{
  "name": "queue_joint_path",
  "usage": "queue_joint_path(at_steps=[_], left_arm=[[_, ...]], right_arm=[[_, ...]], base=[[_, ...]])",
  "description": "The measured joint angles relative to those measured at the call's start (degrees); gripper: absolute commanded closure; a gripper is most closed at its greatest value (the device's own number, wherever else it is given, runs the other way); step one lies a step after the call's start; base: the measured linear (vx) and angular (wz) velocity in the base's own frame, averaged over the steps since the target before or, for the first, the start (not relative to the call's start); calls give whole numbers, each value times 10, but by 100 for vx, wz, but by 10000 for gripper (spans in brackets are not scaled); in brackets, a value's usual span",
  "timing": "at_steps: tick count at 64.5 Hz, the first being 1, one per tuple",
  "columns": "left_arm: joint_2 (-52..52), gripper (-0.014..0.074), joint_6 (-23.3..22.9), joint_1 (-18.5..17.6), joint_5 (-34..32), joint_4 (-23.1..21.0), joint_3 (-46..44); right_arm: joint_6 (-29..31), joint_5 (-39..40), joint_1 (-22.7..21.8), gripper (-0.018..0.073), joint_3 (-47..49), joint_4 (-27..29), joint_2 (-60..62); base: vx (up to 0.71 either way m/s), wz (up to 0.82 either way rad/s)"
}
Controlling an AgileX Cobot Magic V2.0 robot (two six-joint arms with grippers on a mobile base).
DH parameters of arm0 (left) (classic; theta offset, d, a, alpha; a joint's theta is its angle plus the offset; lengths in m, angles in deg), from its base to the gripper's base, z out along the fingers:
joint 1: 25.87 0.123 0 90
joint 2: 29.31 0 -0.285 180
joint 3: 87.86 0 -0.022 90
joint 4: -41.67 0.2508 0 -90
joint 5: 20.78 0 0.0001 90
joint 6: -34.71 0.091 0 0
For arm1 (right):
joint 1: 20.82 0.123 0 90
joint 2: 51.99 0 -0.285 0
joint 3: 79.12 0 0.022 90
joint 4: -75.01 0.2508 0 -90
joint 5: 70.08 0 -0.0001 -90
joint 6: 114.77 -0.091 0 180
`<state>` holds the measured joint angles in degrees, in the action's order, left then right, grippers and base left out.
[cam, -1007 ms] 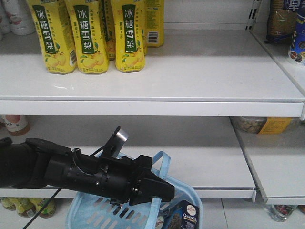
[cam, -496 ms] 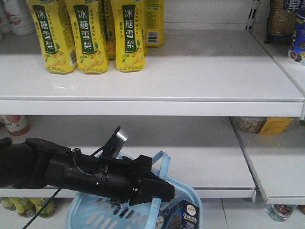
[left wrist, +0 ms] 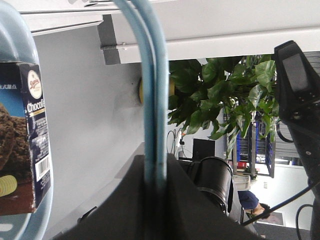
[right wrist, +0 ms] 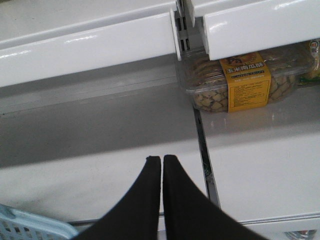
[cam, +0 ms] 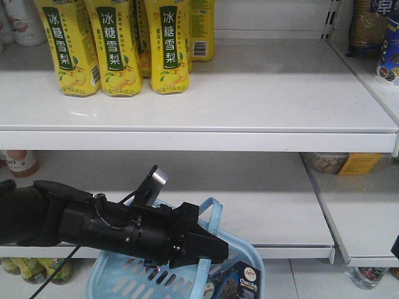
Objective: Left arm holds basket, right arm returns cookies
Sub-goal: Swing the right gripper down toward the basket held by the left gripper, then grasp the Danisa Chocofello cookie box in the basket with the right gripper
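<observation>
1. Exterior front-facing view first: the left arm [cam: 93, 224] comes in from the left edge and lies across the top of the basket [cam: 112, 280]. The light blue basket sits at the very bottom of the picture, in front of the white shelf [cam: 262, 205].
2. Over to the left gripper [cam: 212, 249], and it is clamped on the basket's looped handle [cam: 218, 212]. From the left wrist camera the handle [left wrist: 152, 75] runs straight down into the slit between the two black jaws, squeezed from both sides.
3. Now the cookies [cam: 242, 281]: the dark carton stands inside the basket at its right-hand corner, just below the left gripper's tip. On the left wrist camera its barcode and cookie picture show right beside the basket's blue rim [left wrist: 20, 35].
4. Right wrist camera now: the right gripper [right wrist: 161, 160] has its two fingers slightly apart with nothing between them. It hovers past the basket's slotted corner, out over the white shelf, apart from the basket.
5. High above the basket, yellow drink cartons [cam: 115, 47] line the upper shelf.
6. Off to the basket's right, a clear tub [right wrist: 245, 80] with a yellow label sits tucked back on the neighbouring shelf.
</observation>
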<state>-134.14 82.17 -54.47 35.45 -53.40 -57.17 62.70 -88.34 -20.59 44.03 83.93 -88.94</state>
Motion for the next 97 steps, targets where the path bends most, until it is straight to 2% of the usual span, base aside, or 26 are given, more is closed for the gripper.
queue_joint_path(at_steps=[13, 30, 38, 43, 53, 66, 77, 89, 97], left_arm=[[0, 603, 0, 0, 0, 0, 0], [0, 603, 0, 0, 0, 0, 0], [0, 603, 0, 0, 0, 0, 0], [0, 603, 0, 0, 0, 0, 0], [0, 603, 0, 0, 0, 0, 0], [0, 603, 0, 0, 0, 0, 0], [0, 603, 0, 0, 0, 0, 0], [0, 603, 0, 0, 0, 0, 0], [0, 603, 0, 0, 0, 0, 0]], right_arm=[[0, -19, 0, 379, 0, 7, 0], [-1, -27, 0, 152, 0, 63, -13], [-1, -39, 2, 99, 0, 99, -41], [-1, -43, 18, 95, 0, 131, -63], [-1, -55, 87, 95, 0, 190, -109], [-1, -67, 174, 96, 1, 220, -176], [-1, -66, 226, 96, 1, 247, -251], [25, -66, 251, 96, 8, 296, -341], [78, -74, 253, 96, 32, 339, -392]], base=[[0, 0], [0, 0], [0, 0], [0, 0], [0, 0], [0, 0], [0, 0], [0, 0], [0, 0]])
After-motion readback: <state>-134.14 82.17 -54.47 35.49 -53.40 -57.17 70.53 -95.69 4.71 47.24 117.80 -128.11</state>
